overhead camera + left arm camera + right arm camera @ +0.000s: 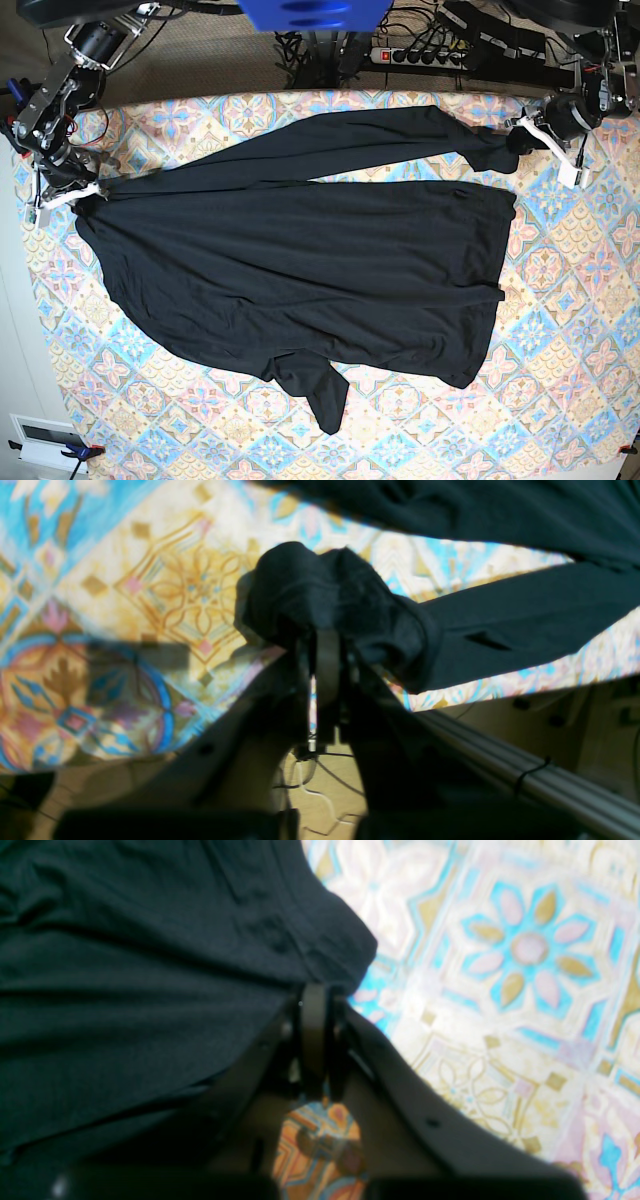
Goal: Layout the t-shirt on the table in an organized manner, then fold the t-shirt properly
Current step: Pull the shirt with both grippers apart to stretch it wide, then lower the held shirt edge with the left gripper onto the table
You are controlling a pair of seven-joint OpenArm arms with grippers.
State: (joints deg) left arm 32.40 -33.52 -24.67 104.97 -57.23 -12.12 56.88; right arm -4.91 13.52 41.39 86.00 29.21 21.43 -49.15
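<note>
Left tool (325, 645), right tool (314, 1000) each clamp t-shirt (300, 260), stretched between.

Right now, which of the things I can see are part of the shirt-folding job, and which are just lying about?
Part of the job:
- black t-shirt
- patterned table
- left gripper, shut on a sleeve end
- right gripper, shut on the shirt's edge

Just lying about:
- power strip and cables behind the table
- blue clamp at the table corner

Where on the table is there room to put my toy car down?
Free spots: the table strip right of the t-shirt, and the front edge below its hem. The middle is crowded with cloth, and both back corners hold the right gripper and left gripper.
</note>
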